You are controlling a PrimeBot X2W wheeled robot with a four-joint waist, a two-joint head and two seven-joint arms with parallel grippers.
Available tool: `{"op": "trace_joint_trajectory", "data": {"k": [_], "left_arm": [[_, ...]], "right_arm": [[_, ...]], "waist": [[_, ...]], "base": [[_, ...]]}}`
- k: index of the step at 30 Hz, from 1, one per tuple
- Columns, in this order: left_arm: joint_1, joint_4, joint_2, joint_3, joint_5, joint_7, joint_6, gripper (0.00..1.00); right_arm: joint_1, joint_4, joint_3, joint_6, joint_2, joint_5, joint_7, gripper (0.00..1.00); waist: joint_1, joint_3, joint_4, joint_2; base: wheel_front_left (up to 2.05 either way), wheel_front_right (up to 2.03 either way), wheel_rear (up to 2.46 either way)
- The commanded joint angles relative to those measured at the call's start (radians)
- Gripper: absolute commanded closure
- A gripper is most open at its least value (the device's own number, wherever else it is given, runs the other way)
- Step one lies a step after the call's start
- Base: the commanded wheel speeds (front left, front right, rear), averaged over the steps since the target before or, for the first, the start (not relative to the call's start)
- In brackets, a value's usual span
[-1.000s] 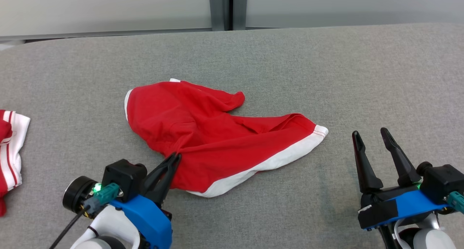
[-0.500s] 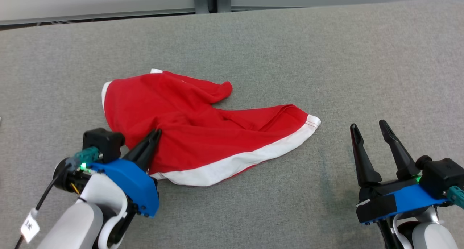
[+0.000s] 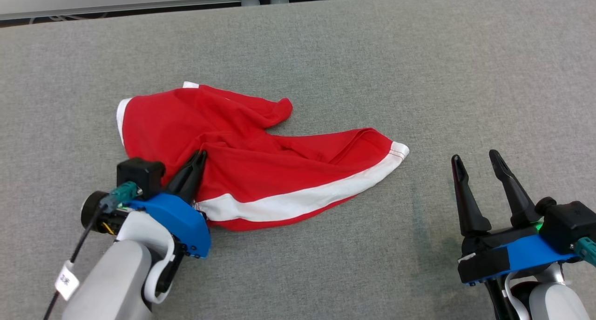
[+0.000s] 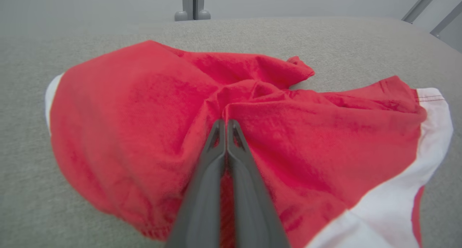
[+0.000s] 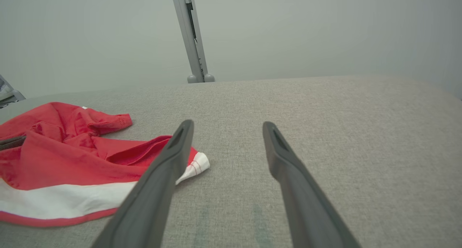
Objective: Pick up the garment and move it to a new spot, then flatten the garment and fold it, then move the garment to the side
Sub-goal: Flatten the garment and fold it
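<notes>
In the head view, the left hand (image 3: 201, 153) pinches a fold of the crumpled red garment (image 3: 260, 161), which spreads ahead and right of it on the worktop (image 3: 372, 54). Its wrist view shows cloth bunched at closed fingertips (image 4: 218, 127): the move looks barely begun, with flattening, folding and setting aside undone. In the right wrist view, the right hand (image 5: 227, 127) stands wide and empty, the garment off to its left.

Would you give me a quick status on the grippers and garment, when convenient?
Left gripper shut on a pinch of garment. Right gripper open, apart from it. Garment crumpled, not yet flattened. Nothing seen in the way.
</notes>
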Motion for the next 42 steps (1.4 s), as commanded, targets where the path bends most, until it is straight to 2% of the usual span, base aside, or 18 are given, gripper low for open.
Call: {"op": "trace_joint_trajectory", "data": {"k": [1, 10, 15, 21, 24, 32, 42], "left_arm": [[-0.011, 0.009, -0.004, -0.002, 0.003, -0.012, -0.001, 0.0], [0.016, 0.041, -0.04, 0.004, 0.039, -0.23, 0.003, 0.0], [0.042, 0.006, -0.039, 0.046, 0.058, -0.304, 0.045, 0.0], [0.118, -0.098, -0.023, 0.137, 0.101, -0.325, 0.12, 0.0], [0.174, -0.154, -0.018, 0.182, 0.116, -0.325, 0.14, 0.0], [0.288, -0.224, 0.008, 0.211, 0.144, -0.323, 0.162, 0.0], [0.307, -0.259, 0.018, 0.202, 0.144, -0.309, 0.174, 0.0]], "right_arm": [[-0.011, 0.001, -0.002, 0.0, 0.001, -0.008, -0.003, 0.0], [0.0, -0.004, 0.007, 0.0, -0.01, -0.023, 0.016, 0.0], [0.008, -0.015, 0.006, 0.0, -0.015, -0.03, 0.019, 0.0], [0.023, -0.029, 0.002, 0.0, -0.016, -0.033, 0.031, 0.0], [0.033, -0.034, 0.004, 0.0, -0.018, -0.026, 0.036, 0.0], [0.048, -0.043, 0.007, 0.0, -0.021, -0.016, 0.05, 0.0], [0.049, -0.047, 0.004, 0.0, -0.019, -0.013, 0.054, 0.0]], "waist": [[-0.0001, -0.002, 0.003, -0.0002], [-0.0001, -0.04, 0.04, -0.0002], [-0.0001, -0.07, 0.061, -0.0002], [-0.0001, -0.104, 0.074, -0.0002], [-0.0001, -0.119, 0.077, -0.0002], [-0.0001, -0.14, 0.078, -0.0002], [-0.0001, -0.138, 0.078, -0.0002]], "base": [[0.0, 0.0, 0.0], [0.0, 0.0, 0.0], [0.0, 0.0, 0.0], [0.0, 0.0, 0.0], [0.0, 0.0, 0.0], [0.0, 0.0, 0.0], [0.0, 0.0, 0.0]]}}
